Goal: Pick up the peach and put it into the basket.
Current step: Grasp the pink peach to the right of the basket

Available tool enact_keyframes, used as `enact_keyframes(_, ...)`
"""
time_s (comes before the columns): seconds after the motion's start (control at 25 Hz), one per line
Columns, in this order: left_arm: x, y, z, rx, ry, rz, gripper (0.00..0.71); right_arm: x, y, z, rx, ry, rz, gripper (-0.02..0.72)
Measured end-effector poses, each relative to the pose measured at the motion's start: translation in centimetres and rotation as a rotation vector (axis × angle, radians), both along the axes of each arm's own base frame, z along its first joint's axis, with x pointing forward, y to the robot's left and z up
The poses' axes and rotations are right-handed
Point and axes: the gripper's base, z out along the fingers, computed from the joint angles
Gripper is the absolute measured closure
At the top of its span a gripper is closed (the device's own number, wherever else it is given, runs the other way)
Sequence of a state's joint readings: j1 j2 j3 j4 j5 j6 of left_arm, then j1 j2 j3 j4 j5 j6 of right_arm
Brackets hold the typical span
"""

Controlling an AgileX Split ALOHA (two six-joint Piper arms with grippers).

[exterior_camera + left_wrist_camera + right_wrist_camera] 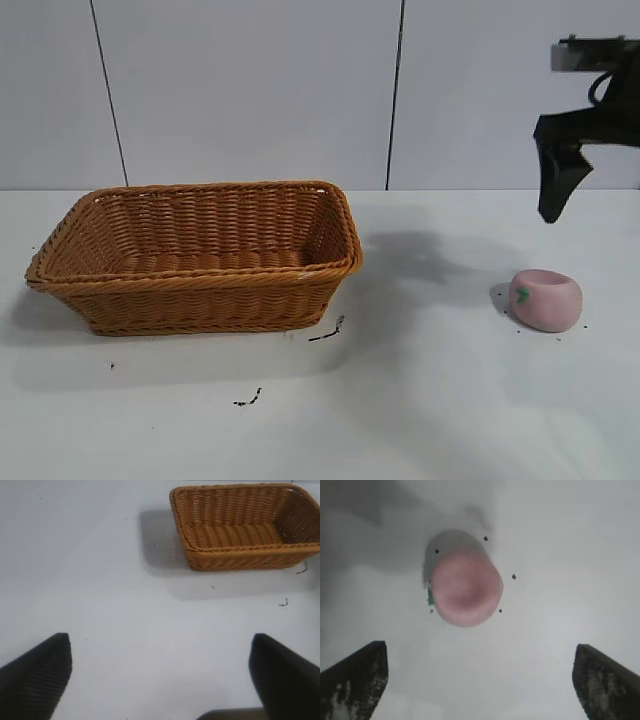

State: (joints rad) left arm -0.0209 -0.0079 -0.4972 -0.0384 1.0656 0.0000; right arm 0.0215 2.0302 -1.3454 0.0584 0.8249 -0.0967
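The peach (545,299) lies on the white worktop (430,400) at about 4 o'clock in the exterior view, tipped on its side with the small green leaf mark facing 9 o'clock. It is well apart from the basket (196,256), which stands at about 9 o'clock, upright, and I see nothing inside it. Some small dark specks (327,333) are on the worktop just beside the front of the basket, at its 5 o'clock corner.

My right gripper (553,180) hangs in the air at 12 o'clock from the peach, not touching it. In the right wrist view its two dark fingers (355,680) are spread wide, and the peach (465,587) is seen beyond them, free on the worktop with a few dark dots around it.

My left gripper (160,680) is also spread wide and holds nothing. It is over bare worktop, and the basket (240,530) is seen far from it.
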Motion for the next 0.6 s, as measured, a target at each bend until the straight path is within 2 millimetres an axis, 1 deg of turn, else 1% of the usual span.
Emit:
enact_keyframes(0.12,0.0,0.0,0.0,0.0,0.0,0.0,0.017,0.3,0.0,-1.1,0.0,0.003,-0.002,0.008)
enact_keyframes(0.52,0.0,0.0,0.0,0.0,0.0,0.0,0.017,0.6,0.0,-3.0,-0.001,0.022,-0.004,0.012)
enact_keyframes(0.56,0.0,0.0,0.0,0.0,0.0,0.0,0.017,0.6,0.0,-3.0,-0.002,0.023,-0.004,0.038)
enact_keyframes(0.6,0.0,0.0,0.0,0.0,0.0,0.0,0.017,0.6,0.0,-3.0,-0.002,0.021,-0.004,0.091)
